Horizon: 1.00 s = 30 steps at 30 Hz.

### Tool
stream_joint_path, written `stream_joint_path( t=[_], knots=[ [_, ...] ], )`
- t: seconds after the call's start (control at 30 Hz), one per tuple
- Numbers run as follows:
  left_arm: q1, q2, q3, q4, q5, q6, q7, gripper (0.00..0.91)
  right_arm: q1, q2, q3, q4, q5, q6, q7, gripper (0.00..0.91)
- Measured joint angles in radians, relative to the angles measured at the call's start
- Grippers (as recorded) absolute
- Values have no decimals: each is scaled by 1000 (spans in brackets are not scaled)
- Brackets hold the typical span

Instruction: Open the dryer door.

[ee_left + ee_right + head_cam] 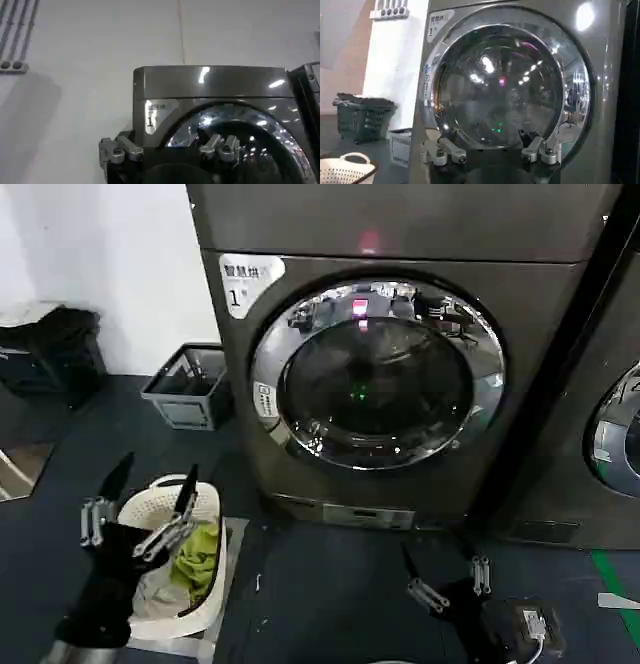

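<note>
I'm looking at a laundry room with a dark floor [330, 594] and a pale wall [110, 274] in the upper left of the head view. A grey crate [188, 387] sits on the floor by the wall, and a white laundry basket [178, 569] with green and pale cloth lies at lower left.

The dryer [400, 364] fills the centre and top of the frame. The dryer door [377, 373] sits at its middle, shut flush against the front panel, a wide chrome ring around dark glass. A neighbouring machine's door [615, 429] peeks in at the right edge.

My left claw [150, 499] hangs at lower left, over the basket, its fingers spread and holding nothing. My right claw [445, 577] sits at lower centre-right, low before the machine, also released and empty, well apart from the door.

I'd judge the door rigid and fairly heavy, swinging on a hinge with a latch that wants a firm pull. The chrome ring looks polished and slippery, so pinching its face would likely slide off. In the right wrist view there is a recess [437, 90] at the ring's edge opposite the label side; I'd hook a finger there and pull outward. I'd keep off the glass, since it offers no purchase.
</note>
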Motion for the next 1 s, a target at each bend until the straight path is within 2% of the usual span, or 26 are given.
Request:
stream_joint_path(
  t=[0.17,0.27,0.5,0.7,0.87,1.0],
  knots=[
    [4,0,8,0,9,8,0,907,77,-60,10,-13,99,-95,-53,907],
    [14,3,8,0,10,8,4,907,160,-129,-8,-41,164,-144,-89,907],
    [29,6,9,0,-13,-2,0,907,374,-282,-78,-119,327,-195,-118,907],
    [31,4,10,0,-23,-12,0,907,561,-377,-174,-184,513,-234,-132,907],
    [19,12,4,0,-37,-12,-2,907,745,-407,-289,-253,554,-249,-148,907],
    [20,16,1,0,-36,-22,-10,907,876,-397,-385,-314,545,-265,-151,907]
  ],
)
